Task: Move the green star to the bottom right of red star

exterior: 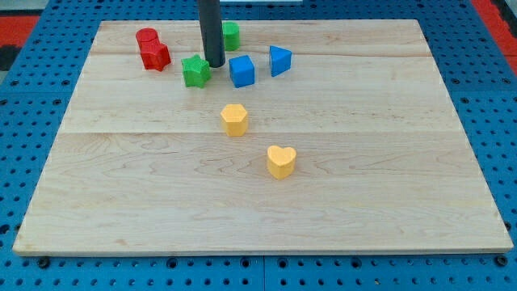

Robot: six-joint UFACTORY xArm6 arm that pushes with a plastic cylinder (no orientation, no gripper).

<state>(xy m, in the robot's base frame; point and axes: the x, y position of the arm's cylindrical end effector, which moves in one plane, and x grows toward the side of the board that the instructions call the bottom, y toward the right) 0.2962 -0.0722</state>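
green star (195, 71) just left of tool tip (214, 65)

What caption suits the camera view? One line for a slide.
My tip sits between the green star and blue cube, the red star farther left.

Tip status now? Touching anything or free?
My tip: no gripper, holding nothing. It sits just right of the green star, between it and the blue cube; whether it touches the star cannot be told.
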